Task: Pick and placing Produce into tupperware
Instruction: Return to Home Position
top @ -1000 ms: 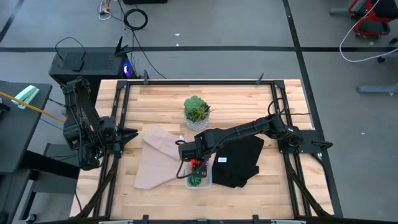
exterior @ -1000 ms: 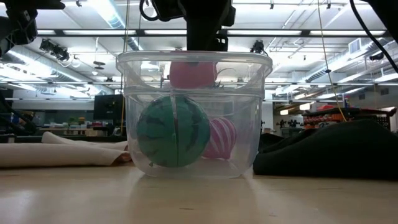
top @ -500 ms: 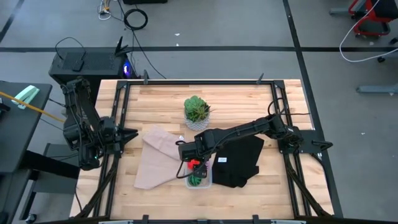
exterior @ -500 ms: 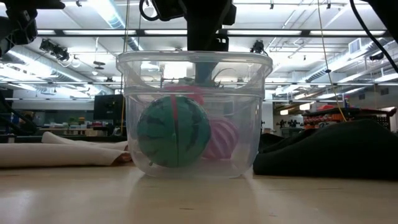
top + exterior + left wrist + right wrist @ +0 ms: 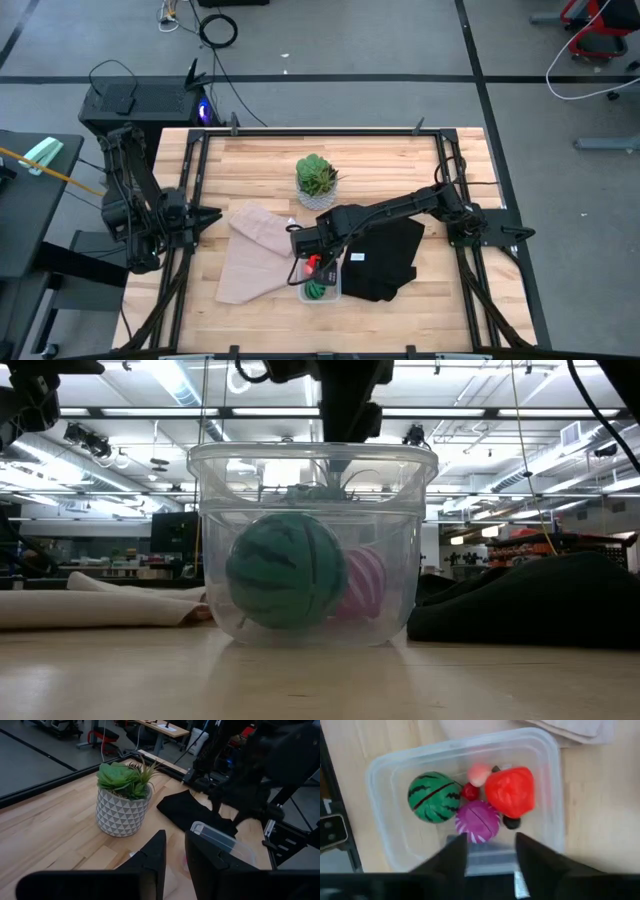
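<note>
The clear tupperware [image 5: 380,770] stands on the table near its front edge, also in the high view [image 5: 322,290] and the low view [image 5: 310,460]. In it lie the green striped ball [image 5: 434,796], the magenta striped ball [image 5: 478,821], the red piece [image 5: 511,791], a pink piece [image 5: 479,774], a small red piece [image 5: 469,791] and a dark piece [image 5: 511,823]. My right gripper [image 5: 490,842] hangs open and empty right above the tupperware [image 5: 316,256]. My left gripper [image 5: 174,837] waits at the table's left edge [image 5: 203,214], with a narrow gap between its fingers.
A spiky green plant in a white pot [image 5: 317,183] stands behind the tupperware. A tan cloth [image 5: 255,250] lies to its left, and a black cloth [image 5: 385,258] lies to its right. Bare wood shows at the far corners.
My right gripper has let go of the red piece, which has dropped from rim height into the tupperware. The green ball has been nudged a little sideways. The gripper has risen slightly above the rim.
</note>
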Controlling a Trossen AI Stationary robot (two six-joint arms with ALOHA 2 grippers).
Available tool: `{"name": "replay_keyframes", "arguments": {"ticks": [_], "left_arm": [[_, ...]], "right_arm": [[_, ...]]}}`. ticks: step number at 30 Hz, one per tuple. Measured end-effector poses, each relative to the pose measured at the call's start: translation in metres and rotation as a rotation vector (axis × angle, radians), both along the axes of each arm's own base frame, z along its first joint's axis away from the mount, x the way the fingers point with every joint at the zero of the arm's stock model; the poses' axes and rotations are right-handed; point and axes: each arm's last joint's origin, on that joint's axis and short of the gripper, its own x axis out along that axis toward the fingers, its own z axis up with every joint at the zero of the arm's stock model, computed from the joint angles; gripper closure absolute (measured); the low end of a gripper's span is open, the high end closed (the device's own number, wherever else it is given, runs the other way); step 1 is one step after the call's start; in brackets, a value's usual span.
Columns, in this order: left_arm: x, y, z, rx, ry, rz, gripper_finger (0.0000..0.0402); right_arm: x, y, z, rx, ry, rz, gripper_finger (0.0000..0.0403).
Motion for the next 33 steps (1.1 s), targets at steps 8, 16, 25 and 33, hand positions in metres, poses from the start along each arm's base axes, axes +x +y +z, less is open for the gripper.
{"name": "replay_keyframes", "arguments": {"ticks": [8, 16, 25, 33], "left_arm": [[0.000, 0.000, 0.000, -0.003, -0.009, 0.003, 0.0331], [0.001, -0.001, 0.001, -0.003, -0.038, 0.012, 0.0327], [0.002, -0.003, 0.003, -0.034, -0.061, 0.017, 0.0334], [0.004, -0.002, 0.004, -0.033, -0.109, 0.057, 0.0333]], "right_arm": [[-0.016, -0.029, 0.044, -0.014, -0.107, 0.092, 0.0388], [-0.056, -0.111, 0.110, -0.191, -0.241, -0.059, 0.0398], [-0.137, -0.194, 0.162, -0.207, -0.384, -0.274, 0.0400], [-0.193, -0.159, 0.153, -0.060, -0.623, -0.310, 0.0401]]}}
